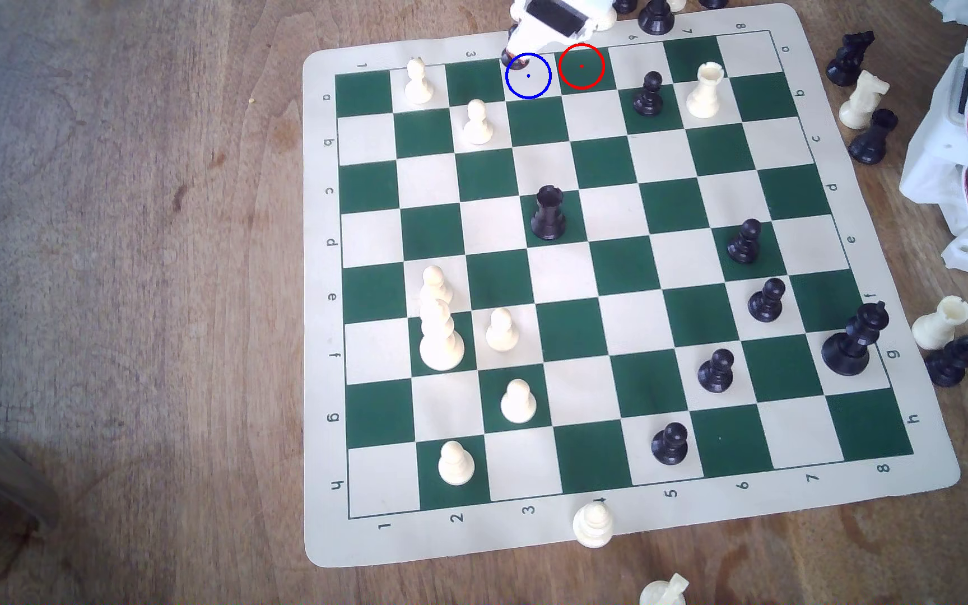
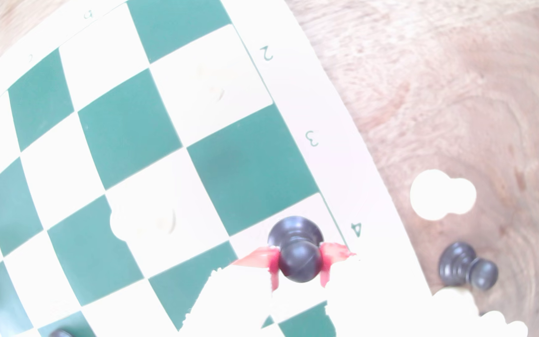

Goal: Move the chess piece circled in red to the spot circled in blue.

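The claw [image 2: 299, 261] is clamped on the ball head of the black pawn [image 2: 297, 249], which looks light, hard and glossy, so the narrower neck would probably slip less.

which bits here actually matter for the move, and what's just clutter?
In play:
- black pawn, held in the hand
- blue-circled cream square
- red-circled green square, now bare

Clutter:
- black rook mid-board
- cream rook
- cream pawn
- captured pieces off-board, e.g. cream knight
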